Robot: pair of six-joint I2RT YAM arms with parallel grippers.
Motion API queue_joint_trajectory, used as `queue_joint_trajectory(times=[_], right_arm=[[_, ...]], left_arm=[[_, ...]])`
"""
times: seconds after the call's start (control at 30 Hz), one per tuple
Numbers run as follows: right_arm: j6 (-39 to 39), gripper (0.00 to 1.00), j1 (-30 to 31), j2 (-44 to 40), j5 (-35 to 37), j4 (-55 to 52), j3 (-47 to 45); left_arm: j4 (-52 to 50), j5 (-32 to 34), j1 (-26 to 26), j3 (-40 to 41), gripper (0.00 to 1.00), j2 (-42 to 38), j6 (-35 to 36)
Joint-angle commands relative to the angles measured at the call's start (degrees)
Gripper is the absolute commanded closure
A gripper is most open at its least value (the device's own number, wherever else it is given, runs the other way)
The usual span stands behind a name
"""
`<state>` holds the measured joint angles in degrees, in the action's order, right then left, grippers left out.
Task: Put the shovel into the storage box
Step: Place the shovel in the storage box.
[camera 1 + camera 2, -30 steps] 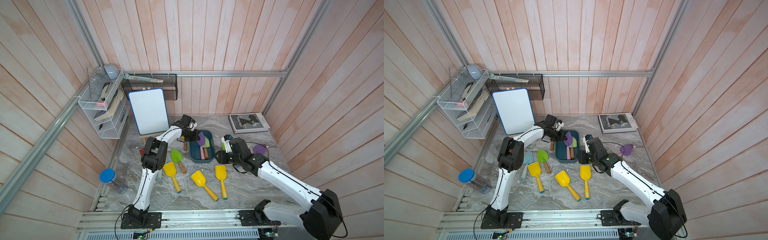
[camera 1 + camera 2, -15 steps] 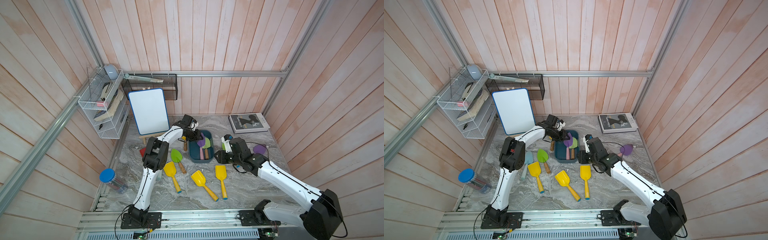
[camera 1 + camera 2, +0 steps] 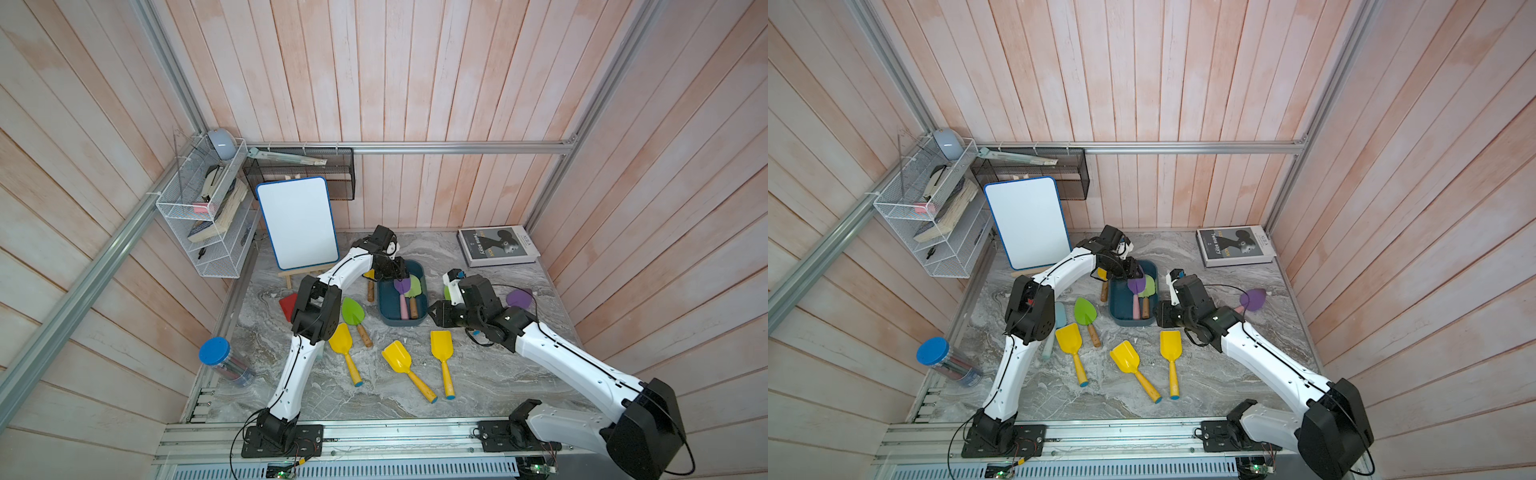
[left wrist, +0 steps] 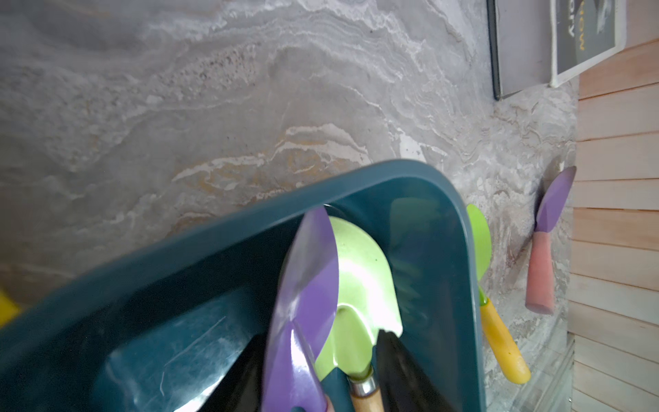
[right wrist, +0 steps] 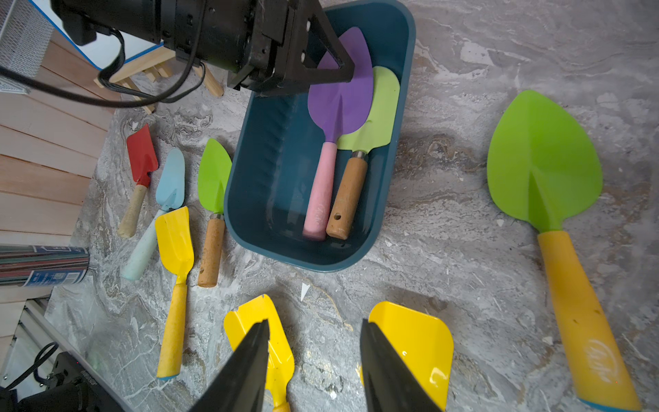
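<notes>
the left end effector (image 4: 322, 335) hangs over the far end of the storage box (image 5: 274, 160) with its fingers apart. the purple shovel (image 5: 340, 96) lies between them unpinched, its pink handle resting on the box floor. touching it is a pale green shovel (image 5: 383, 107) with a wooden handle. the right end effector (image 5: 313, 323) is also spread and empty, poised above the tabletop (image 5: 463, 89) on the near side of the box. a yellow shovel (image 5: 281, 346) lies just beneath one of its fingers and a second yellow shovel (image 5: 413, 342) beneath the other. a leaf-bladed green shovel (image 5: 542, 160) lies off to its side.

these look like light toy tools, with thin, stiff, glossy blades that would probably slip between the pads. the blades lie flat on the tabletop, leaving little to get under. the handles are round, matt and thicker, so they seem the better hold. a grip across the shaft, close to the neck, is likely where the weight balances. nothing looks fragile. the box is barely longer than a shovel and already half filled. each shovel should probably go in lengthwise, along the free strip beneath the left end effector's body.
</notes>
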<state>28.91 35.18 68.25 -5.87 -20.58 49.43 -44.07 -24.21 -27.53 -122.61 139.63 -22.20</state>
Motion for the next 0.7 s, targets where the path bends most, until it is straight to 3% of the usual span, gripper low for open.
queue_joint_trajectory(times=[0.0,0.67], right_arm=[[-0.16,0.52,0.29,0.48,0.42,0.56,-0.48],[0.31,0.52,0.22,0.52,3.00,-0.77,0.02]], left_arm=[[-3.56,4.22,0.02,-2.64,0.46,2.03,-0.52],[-3.74,6.22,-0.90,-5.99,0.43,2.74,-3.24]])
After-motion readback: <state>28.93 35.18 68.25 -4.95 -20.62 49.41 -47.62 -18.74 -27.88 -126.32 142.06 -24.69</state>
